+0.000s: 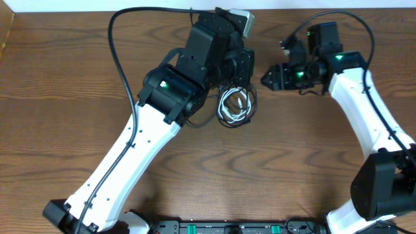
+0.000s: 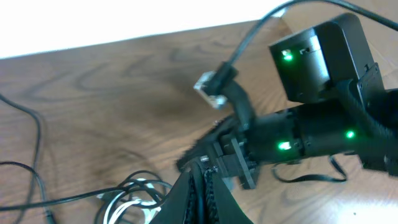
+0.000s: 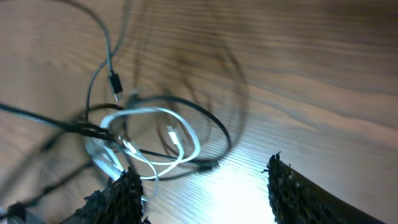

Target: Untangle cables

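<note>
A tangle of white and black cables (image 1: 234, 107) hangs above the wooden table at centre. It also shows in the right wrist view (image 3: 149, 140) and low in the left wrist view (image 2: 134, 196). My left gripper (image 1: 239, 78) hangs above the tangle's far side. Its fingers (image 2: 203, 183) are shut on a thin black cable that runs up between them. My right gripper (image 1: 268, 79) is to the right of the tangle and faces it. Its fingers (image 3: 202, 186) are partly open and empty, with the tangle just beyond the left finger. It shows in the left wrist view too (image 2: 217, 152).
A loose black plug end (image 3: 115, 83) hangs in the air beyond the tangle. A black cable strand (image 1: 203, 122) trails left from the bundle under my left arm. The table's far edge (image 1: 292, 8) is close behind both grippers.
</note>
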You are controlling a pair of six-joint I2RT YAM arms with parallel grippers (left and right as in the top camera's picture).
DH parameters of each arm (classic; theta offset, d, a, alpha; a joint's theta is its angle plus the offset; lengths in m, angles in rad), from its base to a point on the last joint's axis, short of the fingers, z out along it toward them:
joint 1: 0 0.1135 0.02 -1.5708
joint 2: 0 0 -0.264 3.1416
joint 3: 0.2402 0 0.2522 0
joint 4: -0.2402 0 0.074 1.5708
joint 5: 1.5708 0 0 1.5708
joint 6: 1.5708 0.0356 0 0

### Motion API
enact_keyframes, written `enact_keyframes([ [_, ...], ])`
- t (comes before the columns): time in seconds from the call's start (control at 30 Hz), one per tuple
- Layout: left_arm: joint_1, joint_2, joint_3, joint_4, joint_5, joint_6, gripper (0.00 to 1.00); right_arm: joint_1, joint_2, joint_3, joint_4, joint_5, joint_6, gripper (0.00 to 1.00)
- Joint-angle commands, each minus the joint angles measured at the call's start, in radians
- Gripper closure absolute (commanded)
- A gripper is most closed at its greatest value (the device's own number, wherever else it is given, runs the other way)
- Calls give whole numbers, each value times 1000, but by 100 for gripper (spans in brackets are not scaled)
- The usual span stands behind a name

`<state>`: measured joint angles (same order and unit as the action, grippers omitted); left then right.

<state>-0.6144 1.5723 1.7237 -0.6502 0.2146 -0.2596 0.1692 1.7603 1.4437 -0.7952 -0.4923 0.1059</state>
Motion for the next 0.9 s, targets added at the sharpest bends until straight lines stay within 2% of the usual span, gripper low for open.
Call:
enact_keyframes([
  [0.0, 5, 14, -1, 3, 51, -13, 92, 54, -2, -13, 43, -50, 13, 36],
  [0.3, 24, 13, 11, 29, 50, -13, 92, 164, 32, -27, 96, -33, 13, 36],
  [0.43, 74, 6, 21, 28, 51, -61, 92, 185, 84, -33, 96, -34, 39, 37],
  [0.67, 150, 1, 22, 27, 66, -121, 92, 209, 180, -33, 129, -122, 63, 60],
  [0.87, 191, 1, 22, 39, 64, -121, 93, 218, 219, -33, 140, -129, 81, 92],
])
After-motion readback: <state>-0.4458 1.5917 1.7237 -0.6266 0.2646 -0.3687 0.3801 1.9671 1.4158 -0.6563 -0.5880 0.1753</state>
